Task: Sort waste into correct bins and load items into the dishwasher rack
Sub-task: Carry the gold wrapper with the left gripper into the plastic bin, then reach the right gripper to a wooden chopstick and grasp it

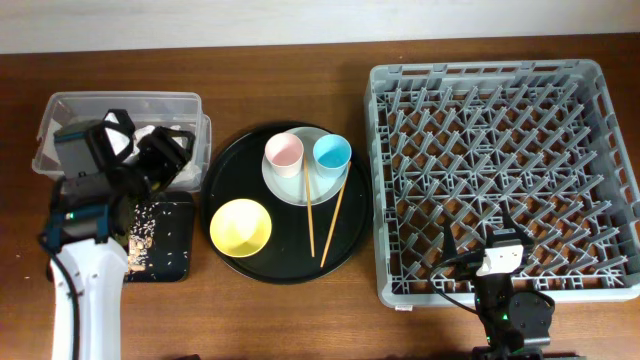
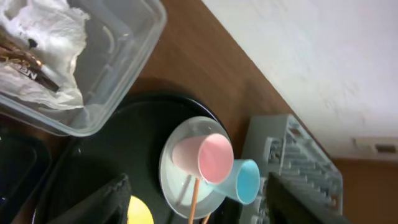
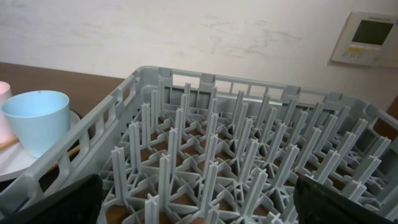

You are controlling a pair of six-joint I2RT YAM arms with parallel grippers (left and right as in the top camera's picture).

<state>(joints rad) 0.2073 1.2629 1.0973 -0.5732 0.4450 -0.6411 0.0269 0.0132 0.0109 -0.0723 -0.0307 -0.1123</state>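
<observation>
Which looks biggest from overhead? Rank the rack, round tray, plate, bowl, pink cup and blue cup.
Largest to smallest in the overhead view:
1. Rack
2. Round tray
3. Plate
4. Bowl
5. Pink cup and blue cup: they look alike in size, so they share last place.

— What colours do you see?
— A pink cup (image 1: 284,152), a light-blue cup (image 1: 331,153), a pale grey-white plate (image 1: 285,185), a yellow bowl (image 1: 240,226), tan chopsticks (image 1: 309,215), a black round tray (image 1: 230,170).
— And around them?
— My bench (image 1: 300,320) is brown wood grain. The rack (image 1: 500,130) is grey lattice, the flat tray (image 1: 178,250) black, speckled with pale bits (image 1: 142,235); the napkin (image 2: 50,31) white, its box (image 1: 120,98) clear.
</observation>
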